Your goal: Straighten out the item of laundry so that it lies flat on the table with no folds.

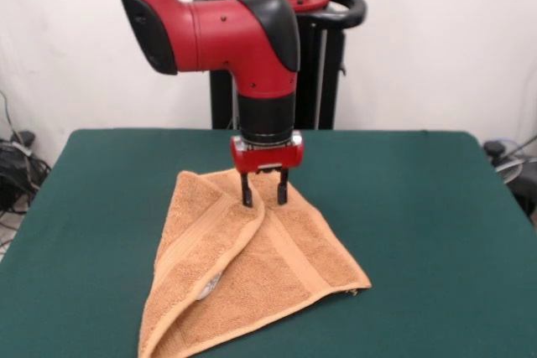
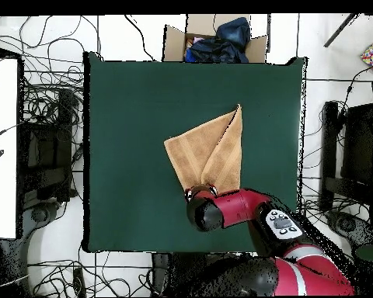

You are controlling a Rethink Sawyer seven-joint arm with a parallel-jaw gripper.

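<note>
Green worktop [image 1: 436, 224] carries the folded towel [image 1: 252, 282]; the pincer [image 1: 264, 199], fully open, perhaps straddles its ridge. Grip there, then pull outward.

Surface: large rectangular dark green felt-topped table [image 1: 419, 232]
On it: folded orange-tan terry cloth hand towel [image 1: 277, 278]
</note>
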